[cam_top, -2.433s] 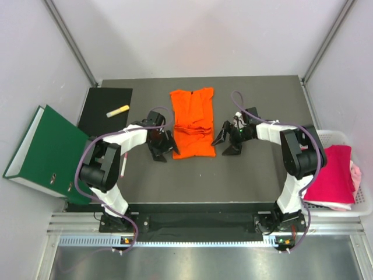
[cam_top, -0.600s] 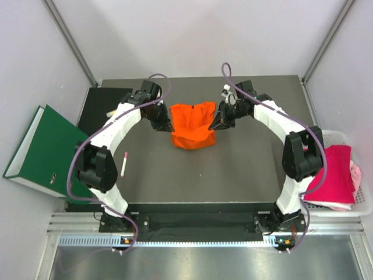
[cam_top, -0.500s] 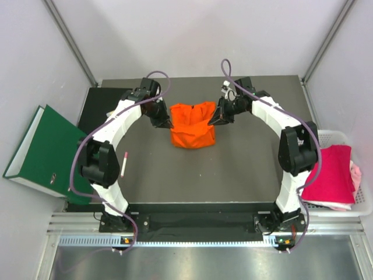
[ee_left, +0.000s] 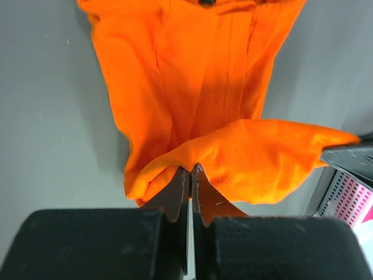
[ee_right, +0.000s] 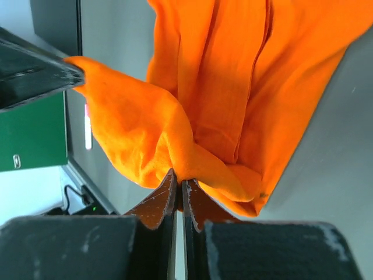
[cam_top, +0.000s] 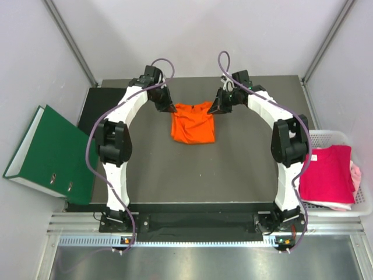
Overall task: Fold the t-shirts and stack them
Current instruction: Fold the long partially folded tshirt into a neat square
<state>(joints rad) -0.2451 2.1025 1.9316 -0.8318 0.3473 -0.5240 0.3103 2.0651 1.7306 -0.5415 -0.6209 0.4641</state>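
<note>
An orange t-shirt [cam_top: 192, 123] lies folded over on itself in the middle of the dark table, towards the back. My left gripper [cam_top: 172, 108] is shut on its far left corner, and my right gripper [cam_top: 211, 109] is shut on its far right corner. In the left wrist view the orange t-shirt [ee_left: 198, 87] bunches up where my left gripper [ee_left: 190, 170] pinches it. The right wrist view shows the same cloth [ee_right: 233, 76] gathered at my right gripper [ee_right: 179, 178]. A magenta t-shirt [cam_top: 326, 174] lies in a basket at the right, with a pale pink one [cam_top: 355, 174] under it.
A green binder [cam_top: 44, 153] leans off the table's left edge beside a black mat [cam_top: 93, 111]. The white basket [cam_top: 324, 136] sits past the table's right edge. Grey walls stand close behind the table's back edge [cam_top: 198, 79].
Both grippers carried the near hem of the orange t-shirt away from me, over the shirt to its far edge, folding it in half. The pen and yellow marker near the left arm are hidden now.
</note>
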